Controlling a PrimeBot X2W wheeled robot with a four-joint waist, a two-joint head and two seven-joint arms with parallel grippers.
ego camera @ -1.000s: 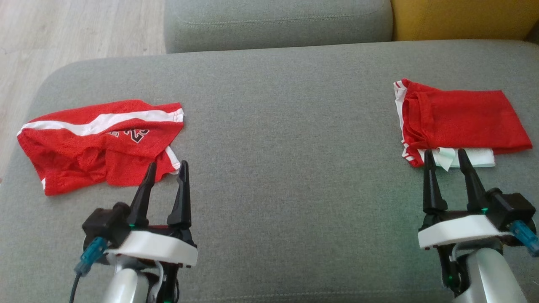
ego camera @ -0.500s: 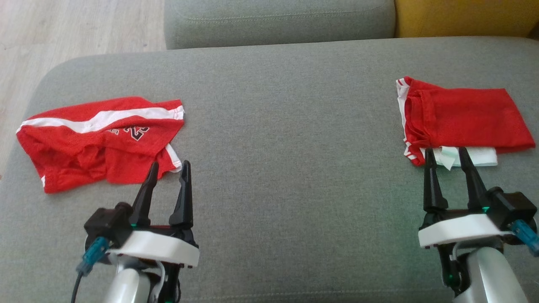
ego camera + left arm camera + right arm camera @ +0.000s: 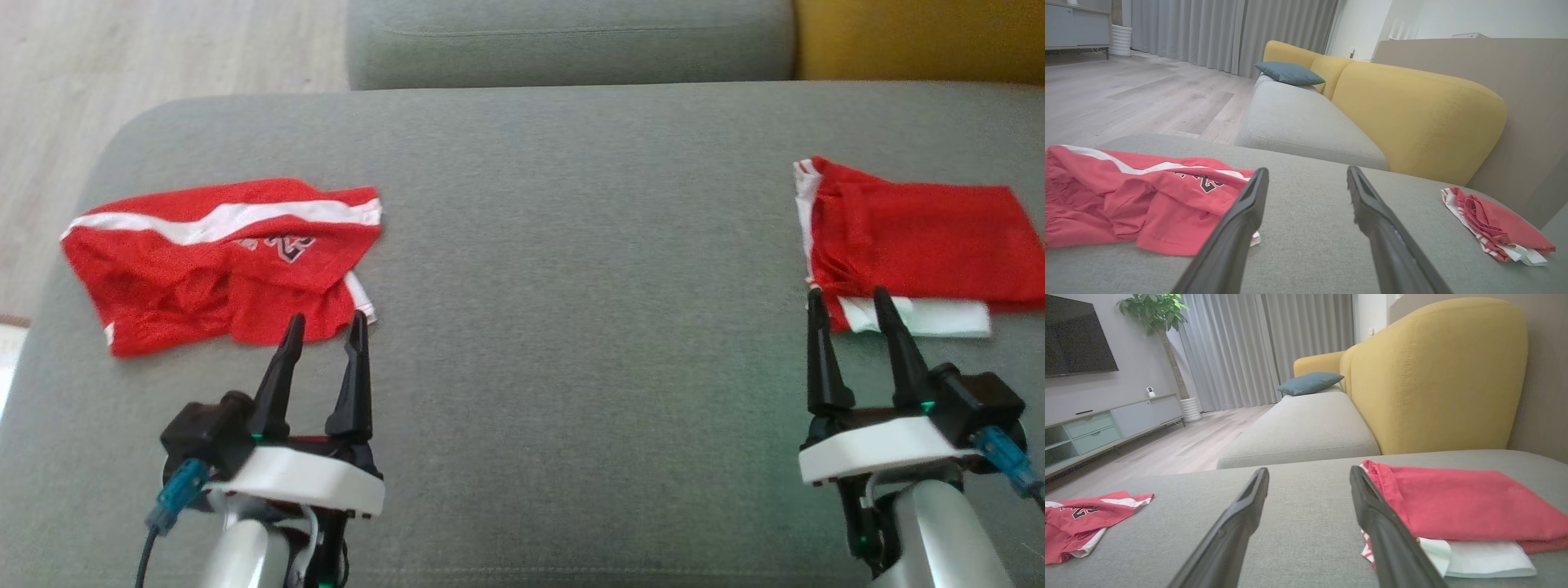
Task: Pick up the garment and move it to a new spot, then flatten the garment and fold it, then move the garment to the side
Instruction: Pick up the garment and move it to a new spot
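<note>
Two red garments lie well apart on a grey sofa cushion [image 3: 571,343]. Seen from the head, the crumpled red garment [image 3: 212,261], with a white stripe and dark numerals on it, sits at about 9 o'clock on the cushion. The folded red garment [image 3: 922,245] sits at 3 o'clock, with a white layer [image 3: 939,318] showing under its near edge.

The left jaws rise from 7 o'clock. They stand apart with nothing between them, and their dark fingers [image 3: 353,384] point toward 12. The tips overlap the crumpled garment's near hem, but I cannot tell whether they touch it. In the left wrist view this garment [image 3: 1126,200] lies at 9 o'clock beside the left finger.

The right jaws rise from 5 o'clock, likewise parted and holding nothing. Their fingers [image 3: 896,351] reach the near left corner of the folded garment. In the right wrist view that garment [image 3: 1461,502] lies flat at 3 o'clock, just beside the right finger. A yellow sofa back [image 3: 1433,375] stands behind it.
</note>
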